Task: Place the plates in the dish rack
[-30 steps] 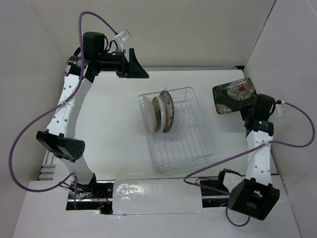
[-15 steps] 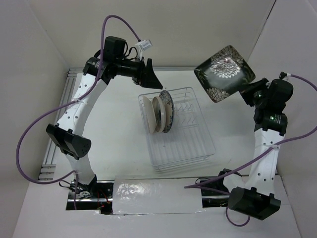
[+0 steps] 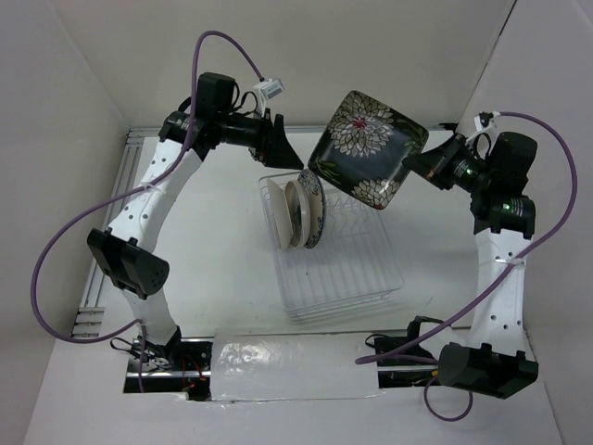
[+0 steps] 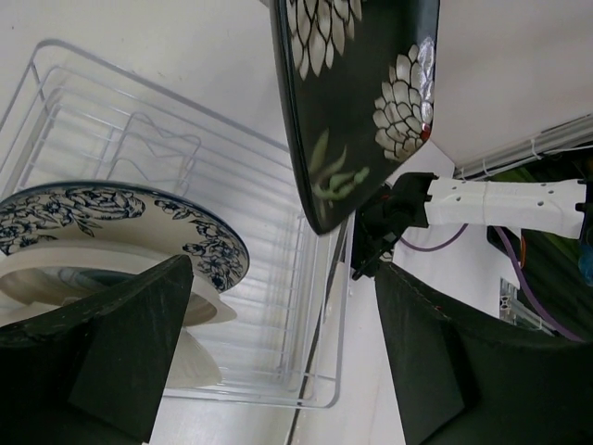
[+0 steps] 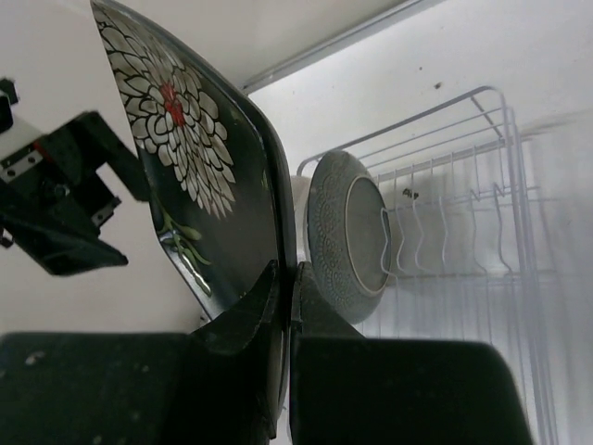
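Three round plates (image 3: 298, 214) stand on edge among the tines, toward the far left of the dish rack (image 3: 347, 269). We see the right gripper (image 5: 285, 274) pinched tight on the rim of the dark floral plate (image 3: 364, 148), which hangs tilted in the air over the rack's far end. We find the left gripper (image 4: 283, 271) spread wide and empty, hovering just beside the standing plates.

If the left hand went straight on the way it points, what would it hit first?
The left hand would probably meet the lower edge of the dark floral plate held in the right hand; depth is unclear, so it might pass under into the dish rack.
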Available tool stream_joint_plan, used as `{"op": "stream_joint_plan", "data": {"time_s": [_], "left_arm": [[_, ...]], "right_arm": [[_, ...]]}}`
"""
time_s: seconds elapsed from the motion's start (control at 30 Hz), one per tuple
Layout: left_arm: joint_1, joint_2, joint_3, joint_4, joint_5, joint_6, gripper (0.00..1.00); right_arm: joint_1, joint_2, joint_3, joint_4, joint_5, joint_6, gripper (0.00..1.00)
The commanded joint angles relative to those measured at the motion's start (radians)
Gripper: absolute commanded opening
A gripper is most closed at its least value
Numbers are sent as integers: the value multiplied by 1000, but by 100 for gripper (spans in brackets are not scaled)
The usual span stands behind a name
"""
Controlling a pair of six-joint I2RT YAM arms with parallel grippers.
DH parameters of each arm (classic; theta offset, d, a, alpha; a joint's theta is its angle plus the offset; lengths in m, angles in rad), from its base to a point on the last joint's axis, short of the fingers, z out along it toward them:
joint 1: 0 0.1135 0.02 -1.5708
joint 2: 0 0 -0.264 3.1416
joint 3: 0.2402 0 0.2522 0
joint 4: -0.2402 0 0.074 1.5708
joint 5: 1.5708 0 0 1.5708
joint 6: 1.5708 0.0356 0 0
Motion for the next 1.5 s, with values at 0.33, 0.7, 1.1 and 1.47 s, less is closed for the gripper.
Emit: {"op": "stream_joint_plan", "data": {"time_s": [0.33,0.7,1.1,1.47], "left_arm": [[15,-1,-4,174,191,-33,94],[-4,28,-27,190,225,-53,77],[6,61,-13,220,260,-128,4],[60,55,-93,328,345,-330,0]], "right_arm": [[140,17,122,23,-101,-81,0],[231,43,104,92,-63,-35,0],[300,88,115,84,-34,-47,0],[314,100,79,93,8,-56,40]]}}
